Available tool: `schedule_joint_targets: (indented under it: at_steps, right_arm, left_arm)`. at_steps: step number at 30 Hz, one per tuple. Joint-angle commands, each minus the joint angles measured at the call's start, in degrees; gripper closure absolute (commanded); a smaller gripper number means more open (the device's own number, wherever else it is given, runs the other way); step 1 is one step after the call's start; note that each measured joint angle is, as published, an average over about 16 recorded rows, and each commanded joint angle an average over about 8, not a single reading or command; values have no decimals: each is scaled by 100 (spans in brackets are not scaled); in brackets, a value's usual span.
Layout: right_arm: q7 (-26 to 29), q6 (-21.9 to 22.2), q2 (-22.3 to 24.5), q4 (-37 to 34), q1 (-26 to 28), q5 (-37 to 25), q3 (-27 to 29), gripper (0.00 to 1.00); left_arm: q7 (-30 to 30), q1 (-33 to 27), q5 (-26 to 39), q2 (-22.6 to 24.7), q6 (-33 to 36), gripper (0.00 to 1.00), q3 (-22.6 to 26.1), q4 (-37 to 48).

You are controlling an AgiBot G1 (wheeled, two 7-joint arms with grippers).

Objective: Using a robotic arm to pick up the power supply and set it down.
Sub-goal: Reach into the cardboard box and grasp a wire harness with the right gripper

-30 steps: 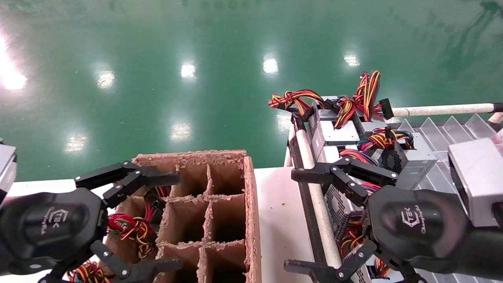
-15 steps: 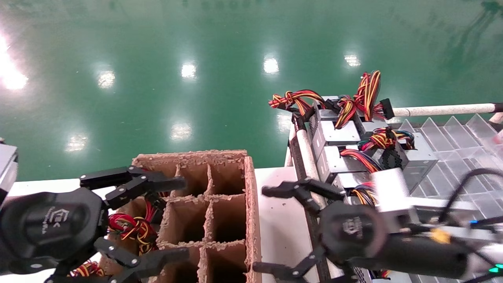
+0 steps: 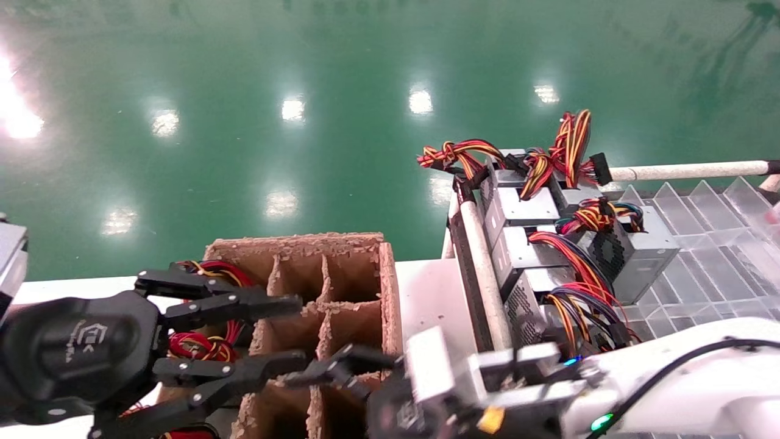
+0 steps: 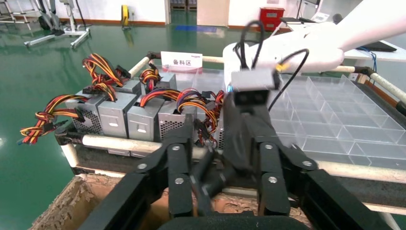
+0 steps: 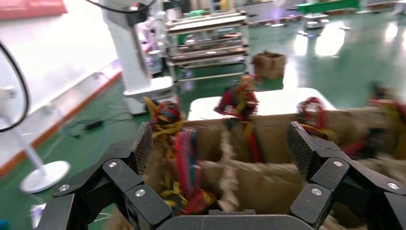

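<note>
Glossy green floor (image 3: 304, 91) spreads behind a white table (image 3: 432, 292); on the table stands a cardboard box (image 3: 341, 292) split by dividers into cells, some cells on its left side stuffed with red and yellow wires (image 3: 201, 347); just to the right of the table a rack (image 3: 481, 274) with a white rail holds a row of power supplies (image 3: 530, 244), silver-grey boxes set side by side along the rail, the row running away from the robot; in the left wrist view their narrow faces, some perforated, look toward the cardboard box, and their wire bundles (image 3: 573, 146) spring up from the tops and hang over; the power supplies lie in the rack, touched by neither gripper; clear plastic trays (image 3: 701, 244) fill the rack beyond them; the right arm (image 3: 670, 372), glossy white with a thin black cable, reaches across low from the right, its grey wrist block over the table's near edge; the right gripper (image 5: 220, 143) hangs over the near cells of the cardboard box, fingers (image 5: 306, 148) spread wide apart and holding nothing; the left gripper (image 3: 286, 332) sits over the left side of the cardboard box, pointing right, its fingers (image 3: 244, 305) also parted and empty.
</note>
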Motion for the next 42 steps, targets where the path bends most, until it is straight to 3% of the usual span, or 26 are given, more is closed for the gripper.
schedule_joint_targets:
  at_steps: [1, 15, 28, 29, 36, 37, 42]
  right_arm:
    - [-47, 3, -162, -65, 17, 0, -199, 0]
    - [-519, -15, -902, -958, 208, 173, -1119, 0]
    - [-793, 28, -1472, -1420, 738, 179, -1987, 0]
    - [-816, 33, -1493, -1443, 778, 194, -2042, 5]
    - [-985, 64, -1550, -1592, 949, 366, -2360, 93]
    - [-1011, 71, -1557, -1612, 962, 396, -2399, 100]
    - [-1120, 122, -1608, -1683, 1017, 543, -2582, 100]
  left_arm:
    - [0, 0, 0, 0, 0, 100, 0, 0]
    - [0, 0, 0, 0, 0, 100, 0, 0]
    - [0, 0, 0, 0, 0, 100, 1, 0]
    - [0, 0, 0, 0, 0, 100, 1, 0]
    - [0, 0, -1, 0, 0, 100, 1, 0]
    - [0, 0, -1, 0, 0, 100, 1, 0]
    - [0, 0, -1, 0, 0, 100, 1, 0]
